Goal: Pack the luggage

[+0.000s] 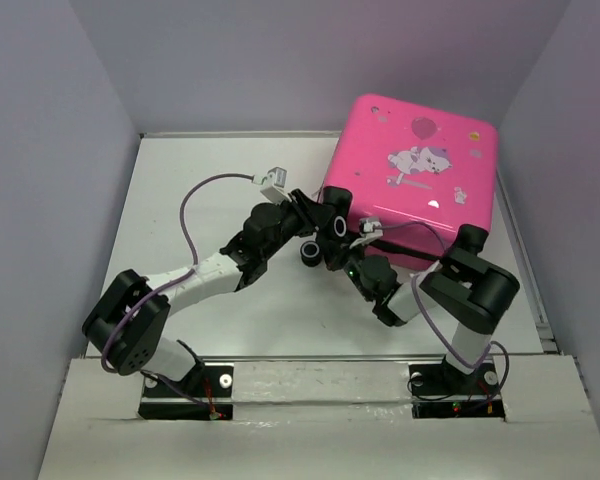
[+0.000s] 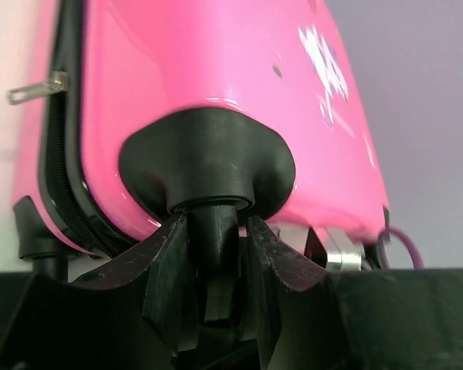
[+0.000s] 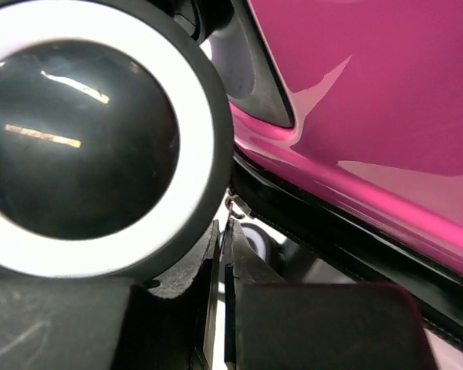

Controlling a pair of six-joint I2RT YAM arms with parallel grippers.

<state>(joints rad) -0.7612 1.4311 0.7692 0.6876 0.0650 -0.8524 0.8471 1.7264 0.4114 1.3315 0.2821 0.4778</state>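
Note:
The hot-pink luggage [image 1: 420,170] lies closed at the back right of the table, its cat print facing up. My left gripper [image 1: 320,215] is at its near-left corner. In the left wrist view the gripper [image 2: 216,223] is shut on the black wheel stem [image 2: 214,247] under the wheel housing [image 2: 208,158]. My right gripper [image 1: 358,243] is at the near edge of the case. In the right wrist view the gripper [image 3: 225,227] is shut on the small metal zipper pull [image 3: 238,206], next to a big black wheel [image 3: 85,139] with a white ring. The luggage shell [image 3: 370,92] fills the upper right.
A second zipper pull [image 2: 37,89] sticks out from the black zipper line on the left side of the case. Grey walls stand close on the left, back and right of the white table [image 1: 210,310]. Another wheel [image 1: 470,238] is near my right arm's elbow.

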